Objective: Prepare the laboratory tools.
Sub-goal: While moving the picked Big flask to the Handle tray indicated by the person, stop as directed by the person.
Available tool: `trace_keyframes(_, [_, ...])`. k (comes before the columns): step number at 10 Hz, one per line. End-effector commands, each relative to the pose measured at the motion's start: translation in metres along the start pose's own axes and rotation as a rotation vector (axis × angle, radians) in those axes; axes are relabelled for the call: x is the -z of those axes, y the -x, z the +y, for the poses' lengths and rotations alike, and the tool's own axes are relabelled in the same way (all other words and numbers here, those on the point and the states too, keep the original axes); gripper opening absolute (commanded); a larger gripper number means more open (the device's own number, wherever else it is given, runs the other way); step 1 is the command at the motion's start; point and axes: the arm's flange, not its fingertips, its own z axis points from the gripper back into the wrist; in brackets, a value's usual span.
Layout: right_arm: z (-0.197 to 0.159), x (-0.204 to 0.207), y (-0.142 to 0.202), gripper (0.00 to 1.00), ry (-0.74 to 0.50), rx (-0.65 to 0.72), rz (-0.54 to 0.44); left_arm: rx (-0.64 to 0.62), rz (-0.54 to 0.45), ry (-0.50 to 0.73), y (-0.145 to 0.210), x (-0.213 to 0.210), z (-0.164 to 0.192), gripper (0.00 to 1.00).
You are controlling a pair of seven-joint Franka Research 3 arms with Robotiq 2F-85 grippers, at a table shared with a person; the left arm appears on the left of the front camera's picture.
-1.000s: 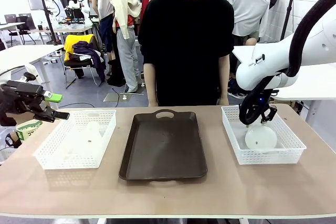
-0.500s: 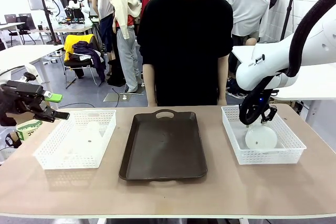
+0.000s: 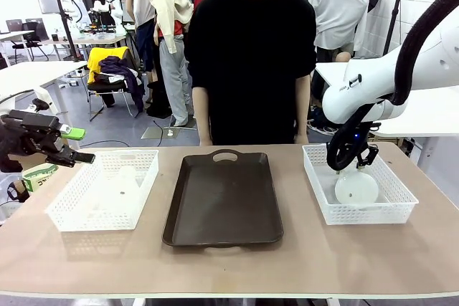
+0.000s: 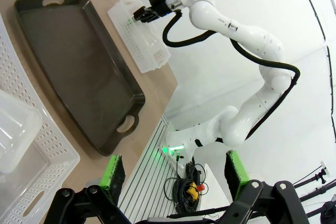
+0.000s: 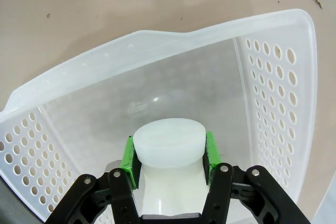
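One frosted white flask (image 3: 356,188) lies in the right mesh basket (image 3: 400,198), its flat base facing the camera. My right gripper (image 3: 351,160) is shut on its neck. In the right wrist view the neck (image 5: 168,142) sits squeezed between the green pads (image 5: 129,160), inside the basket wall (image 5: 273,77). Another flask (image 3: 127,177) shows faintly in the left basket (image 3: 72,213); the basket fills the left wrist view's lower left. My left gripper (image 3: 70,145) hovers open off the table's left edge, with nothing between its fingers (image 4: 113,174).
A dark brown tray (image 3: 222,202) lies bare between the two baskets. A person in a black shirt (image 3: 254,55) stands at the far edge behind the tray, hands down. Bare tabletop (image 3: 229,263) runs along the near edge.
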Motion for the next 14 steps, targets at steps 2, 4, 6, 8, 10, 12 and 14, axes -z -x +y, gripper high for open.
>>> trace_keyframes(2, [0.001, 0.000, 0.000, 0.00, -0.008, -0.001, 0.002, 0.016, -0.005, 0.013, 0.000, -0.001, -0.001, 1.00])
trace_keyframes(4, [0.001, 0.000, 0.000, 0.00, -0.008, -0.001, 0.002, 0.016, -0.005, 0.013, 0.000, -0.001, -0.001, 1.00])
trace_keyframes(6, [0.001, 0.000, 0.000, 0.00, -0.008, -0.001, 0.002, 0.016, -0.005, 0.013, 0.000, -0.001, -0.001, 1.00])
trace_keyframes(8, [0.001, 0.000, 0.000, 0.00, -0.008, -0.001, 0.002, 0.016, -0.005, 0.013, 0.000, -0.001, -0.001, 1.00])
trace_keyframes(10, [0.000, 0.000, 0.000, 0.00, 0.000, 0.000, 0.000, 0.016, -0.005, 0.013, 0.000, -0.001, -0.001, 1.00])
trace_keyframes(12, [-0.009, -0.017, 0.009, 0.00, -0.040, -0.020, 0.045, 0.016, -0.005, 0.013, 0.000, -0.001, -0.001, 1.00])
trace_keyframes(14, [-0.020, -0.029, 0.012, 0.00, -0.087, -0.051, 0.077, 0.016, -0.005, 0.013, 0.000, -0.001, -0.001, 1.00])
